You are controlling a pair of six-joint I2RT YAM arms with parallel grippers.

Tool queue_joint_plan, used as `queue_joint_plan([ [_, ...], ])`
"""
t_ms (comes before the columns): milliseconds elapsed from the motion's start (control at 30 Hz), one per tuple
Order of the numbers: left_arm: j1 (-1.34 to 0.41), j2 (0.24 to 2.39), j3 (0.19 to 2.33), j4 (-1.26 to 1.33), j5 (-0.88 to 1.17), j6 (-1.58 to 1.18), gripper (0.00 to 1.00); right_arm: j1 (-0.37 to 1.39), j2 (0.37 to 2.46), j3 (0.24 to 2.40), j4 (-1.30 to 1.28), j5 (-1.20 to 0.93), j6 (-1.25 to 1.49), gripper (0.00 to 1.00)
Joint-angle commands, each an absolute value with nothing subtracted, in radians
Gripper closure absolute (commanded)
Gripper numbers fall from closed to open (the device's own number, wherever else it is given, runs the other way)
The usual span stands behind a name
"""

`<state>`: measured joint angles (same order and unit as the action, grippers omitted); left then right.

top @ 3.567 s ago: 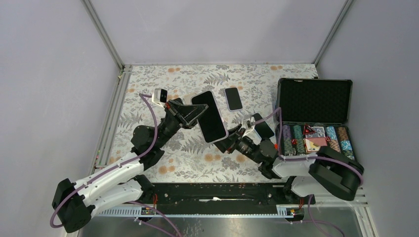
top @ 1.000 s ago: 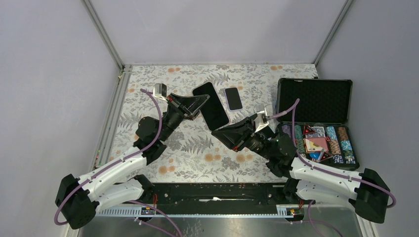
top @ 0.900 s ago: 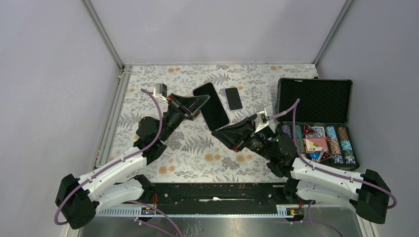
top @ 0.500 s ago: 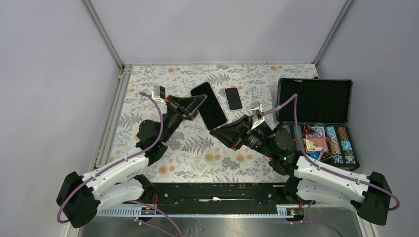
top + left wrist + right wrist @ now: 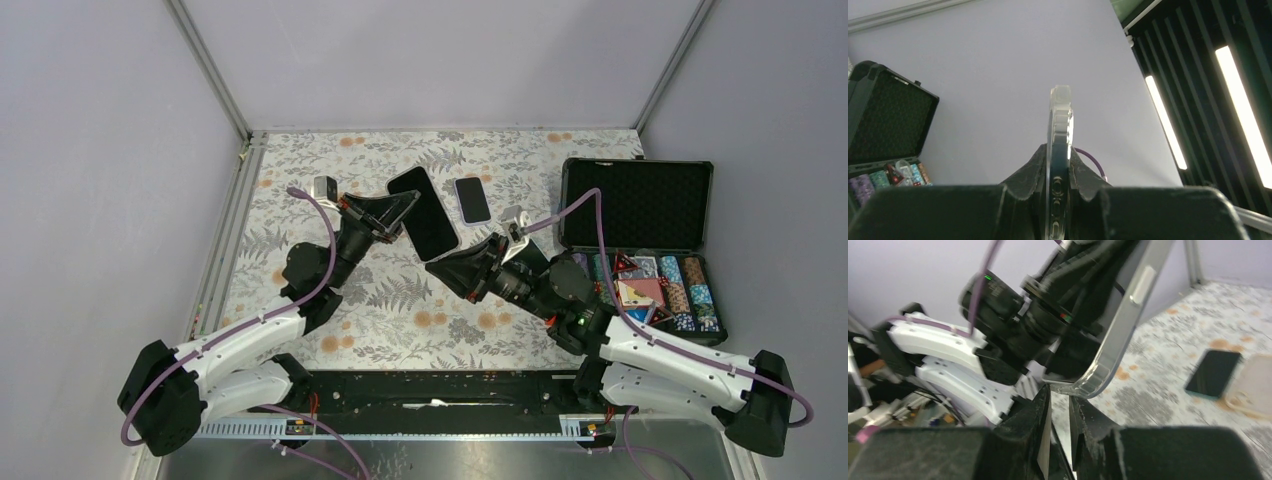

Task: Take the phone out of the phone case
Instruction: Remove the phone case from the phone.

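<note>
left gripper pinches cased phone | right gripper unclear | small phone, chip case nearby

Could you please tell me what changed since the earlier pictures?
The left gripper carried the phone farther from the arm bases; the right gripper rose, ending beside its near corner. The left grip, the small phone and the chip case stayed.

Left arm: reaches forward from its base, wrist tipped upward beside the phone.
Left gripper: clamped on the phone's left edge.
Right arm: stretched leftward toward the phone.
Right gripper: fingers nearly together with a slim gap, just below the phone's near corner; contact unclear.
</note>
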<state>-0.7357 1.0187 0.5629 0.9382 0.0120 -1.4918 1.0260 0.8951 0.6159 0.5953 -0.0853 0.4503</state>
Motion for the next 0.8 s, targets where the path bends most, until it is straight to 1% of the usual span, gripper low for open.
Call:
queue_joint_plan([
  [0, -0.777, 0.980, 0.597, 1.151, 0.100, -1.579, 1.00, 0.997, 0.925, 0.576, 0.329, 0.158, 0.291, 1.00],
  [433, -0.777, 0.987, 0.571, 1.198, 0.094, -1.594, 1.00, 0.986, 0.904, 0.582, 0.296, 0.176, 0.300, 1.00],
  [467, -0.776, 0.985, 0.570, 1.196, 0.094, -1.591, 1.00, 0.986, 0.896, 0.576, 0.307, 0.172, 0.311, 0.98],
  [500, -0.775, 0.980, 0.569, 1.192, 0.094, -1.587, 1.00, 0.987, 0.884, 0.572, 0.318, 0.166, 0.327, 0.95],
  [533, -0.768, 0.973, 0.567, 1.187, 0.096, -1.579, 1.00, 0.987, 0.867, 0.568, 0.327, 0.159, 0.343, 0.88],
  [600, -0.752, 0.961, 0.557, 1.170, 0.093, -1.563, 1.00, 0.984, 0.825, 0.556, 0.358, 0.129, 0.373, 0.68],
  [667, -0.731, 0.947, 0.545, 1.143, 0.092, -1.548, 1.00, 0.979, 0.780, 0.544, 0.391, 0.077, 0.394, 0.50],
  [700, -0.721, 0.943, 0.541, 1.131, 0.091, -1.546, 1.00, 0.977, 0.758, 0.545, 0.398, 0.061, 0.400, 0.45],
  [767, -0.703, 0.941, 0.529, 1.131, 0.091, -1.547, 1.00, 0.970, 0.732, 0.561, 0.394, 0.013, 0.403, 0.39],
])
